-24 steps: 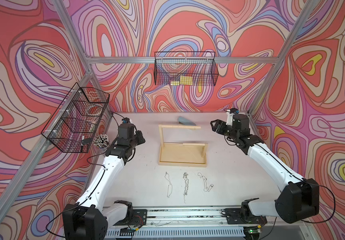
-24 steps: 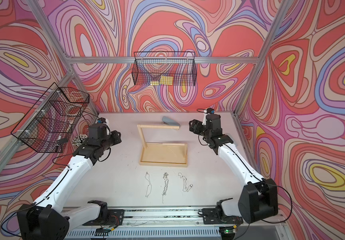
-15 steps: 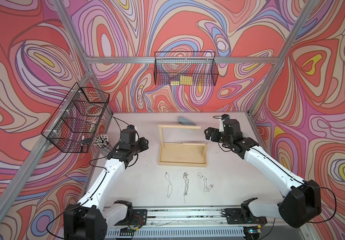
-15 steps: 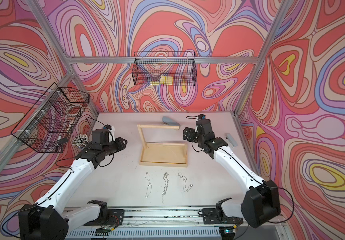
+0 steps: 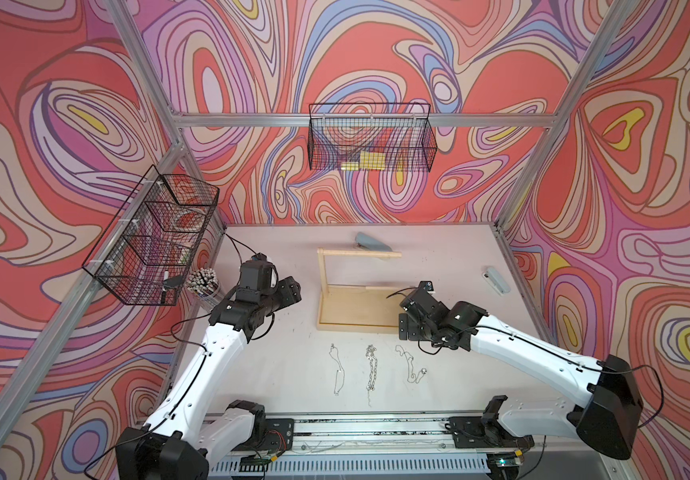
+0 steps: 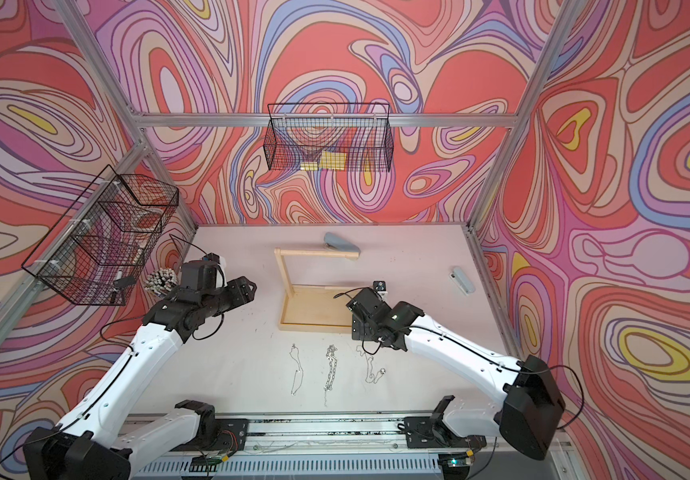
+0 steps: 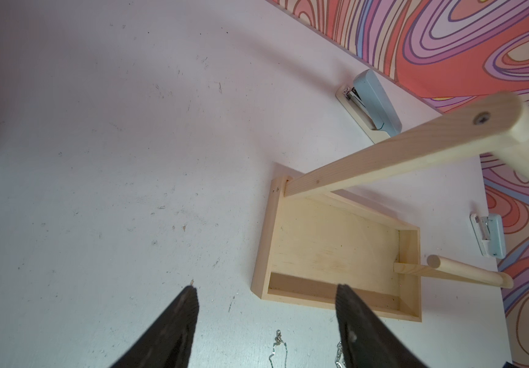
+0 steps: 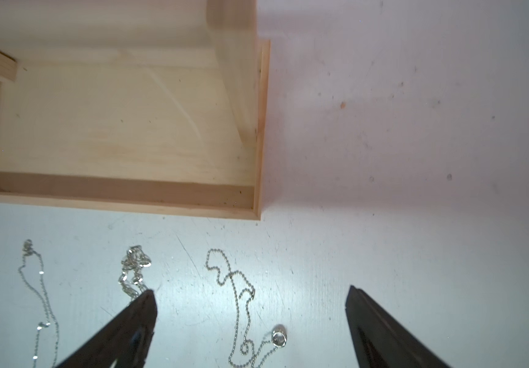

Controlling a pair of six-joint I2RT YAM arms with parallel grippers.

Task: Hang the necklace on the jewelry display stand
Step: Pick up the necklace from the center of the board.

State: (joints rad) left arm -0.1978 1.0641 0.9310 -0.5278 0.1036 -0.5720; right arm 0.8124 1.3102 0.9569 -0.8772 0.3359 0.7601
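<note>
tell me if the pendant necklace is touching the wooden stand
Apart. The right wrist view shows a strip of bare table between the pendant necklace and the front rim of the jewelry display stand.

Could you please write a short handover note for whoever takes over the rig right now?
Left hand: open, empty, above the table beside the jewelry display stand.
Right hand: open, empty, near the ball-chain necklace.
That, the link chain and thin chain lie on the table before the stand.
Done: nothing hung. Left: grasp a necklace, drape it over a bar.
</note>
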